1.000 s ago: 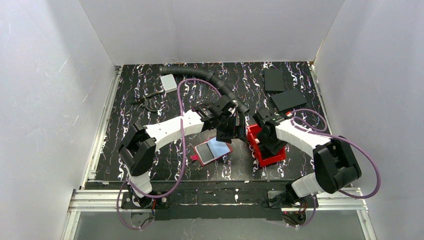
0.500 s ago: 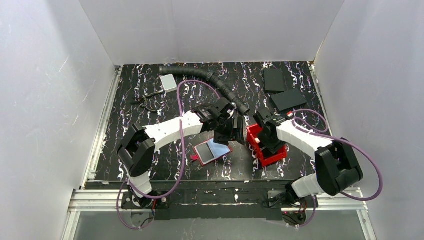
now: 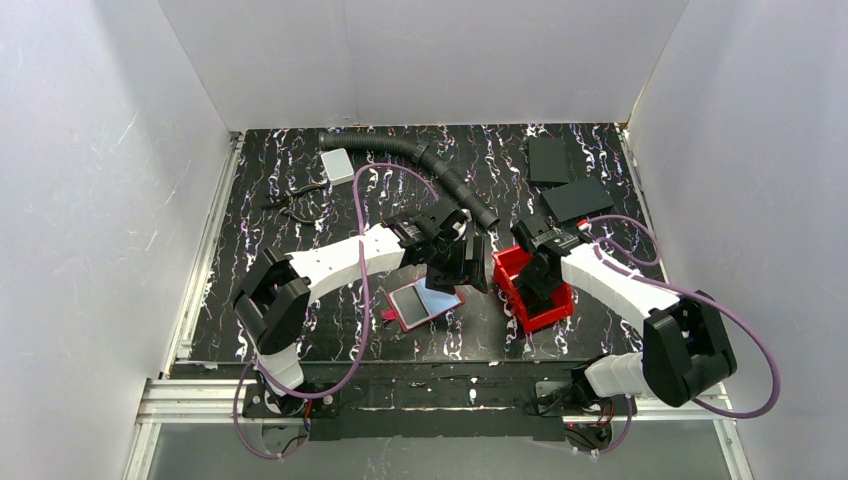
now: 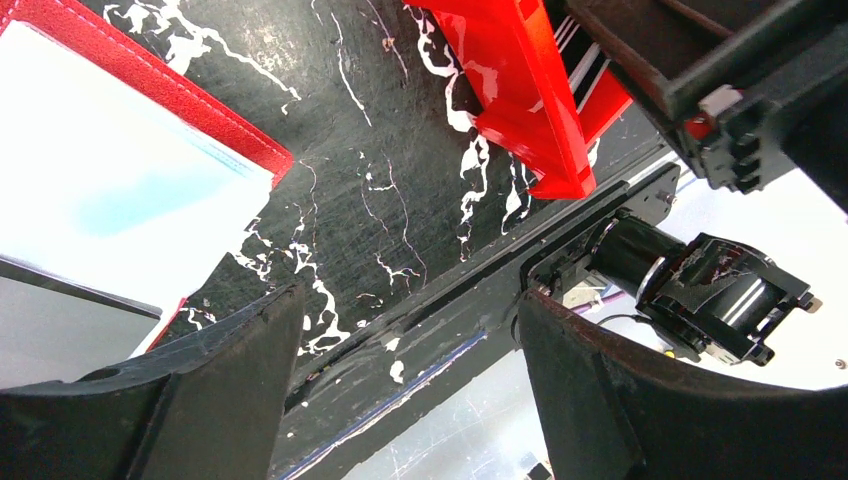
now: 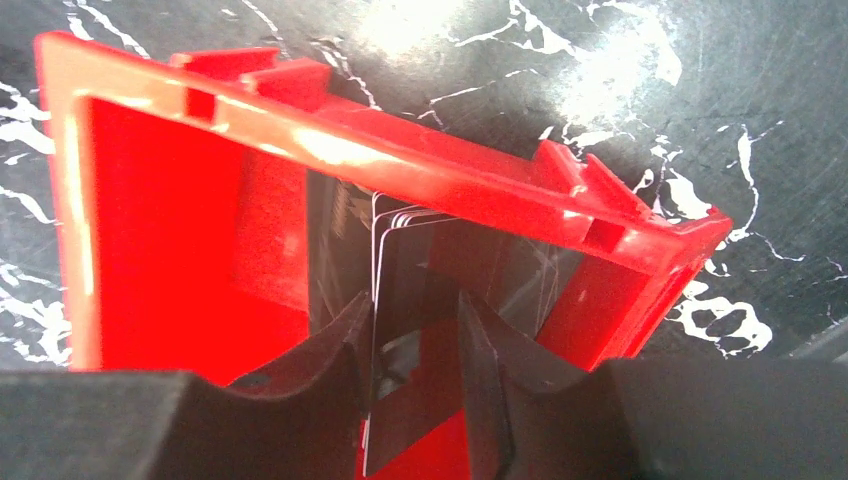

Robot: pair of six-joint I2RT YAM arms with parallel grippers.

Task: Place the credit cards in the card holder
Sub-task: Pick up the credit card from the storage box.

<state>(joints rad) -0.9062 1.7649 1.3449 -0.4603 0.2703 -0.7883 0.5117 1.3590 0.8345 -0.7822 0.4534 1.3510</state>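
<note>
The card holder [image 3: 403,313] lies open on the mat, red, with its pale blue sleeves showing. In the left wrist view those sleeves fill the upper left inside the holder's red edge [image 4: 150,90]. My left gripper [image 3: 470,265] hovers just right of the holder, open and empty [image 4: 408,310]. My right gripper [image 3: 537,280] reaches down into the red bin [image 3: 548,312]. There its jaws [image 5: 412,310] straddle credit cards [image 5: 400,290] standing on edge. The left finger [image 5: 335,345] touches them, and a gap remains at the right finger [image 5: 485,350].
A black corrugated hose [image 3: 420,155] curves across the back of the mat, with a small white box [image 3: 338,165] and a hand tool [image 3: 295,205] at the back left. Two black slabs [image 3: 550,158] [image 3: 578,198] lie at the back right. The bin's corner [image 4: 520,90] is close to my left gripper.
My right gripper has risen slightly in the red bin and its jaws have narrowed around the standing cards. The left gripper drifted slightly, still open.
</note>
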